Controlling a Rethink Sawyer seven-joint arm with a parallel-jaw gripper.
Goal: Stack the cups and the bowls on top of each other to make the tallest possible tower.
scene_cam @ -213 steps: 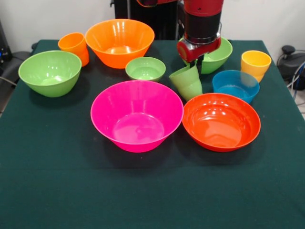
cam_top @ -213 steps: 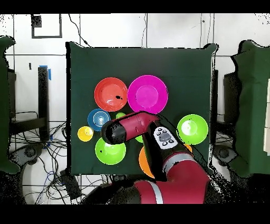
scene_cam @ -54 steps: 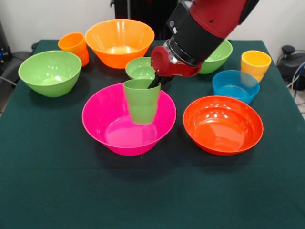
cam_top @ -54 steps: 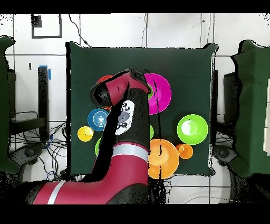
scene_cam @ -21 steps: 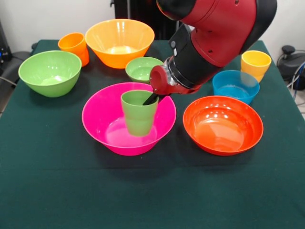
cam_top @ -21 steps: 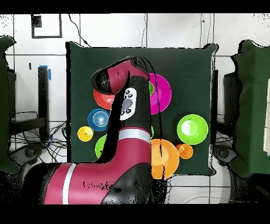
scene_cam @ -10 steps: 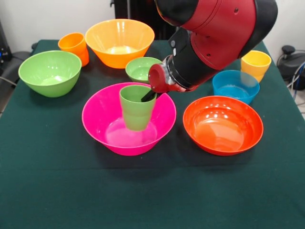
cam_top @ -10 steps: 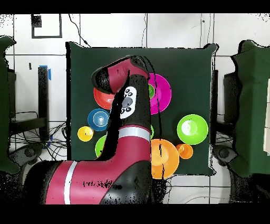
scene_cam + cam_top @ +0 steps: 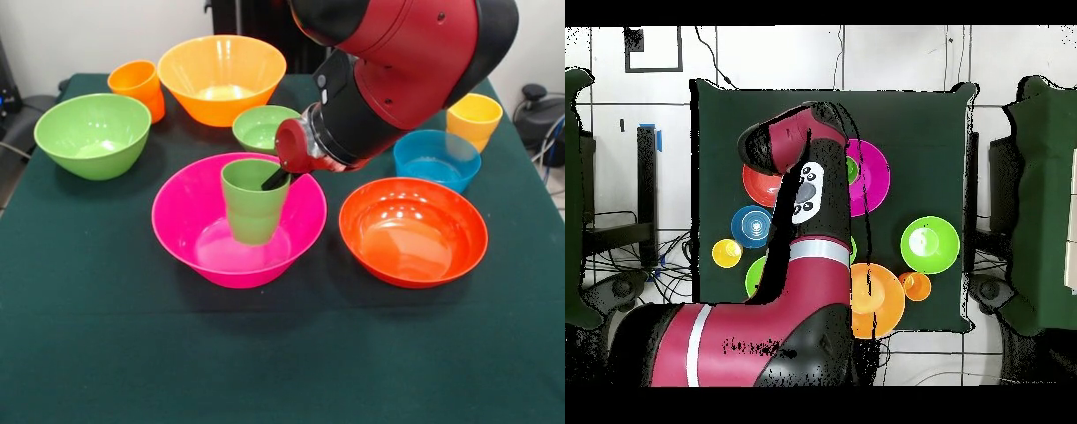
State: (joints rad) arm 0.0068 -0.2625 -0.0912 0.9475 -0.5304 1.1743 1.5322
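Gripper: the gripper (image 9: 275,179) grips the rim of the green cup (image 9: 253,201), one black finger inside it.
Green cup: upright, in the middle of the pink bowl (image 9: 190,237); whether it touches the bottom cannot be told.
Pink bowl: middle of the table (image 9: 106,353).
Red-orange bowl (image 9: 412,230): just beside the pink bowl.
Blue bowl (image 9: 437,157): behind the red-orange bowl.
Yellow cup (image 9: 473,118): near a far corner.
Orange cup (image 9: 138,87): near the other far corner, touching the orange bowl (image 9: 222,78).

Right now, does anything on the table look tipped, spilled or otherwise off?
Only the orange cup at the far corner: it leans against the orange bowl instead of standing straight. Nothing spilled or damaged.
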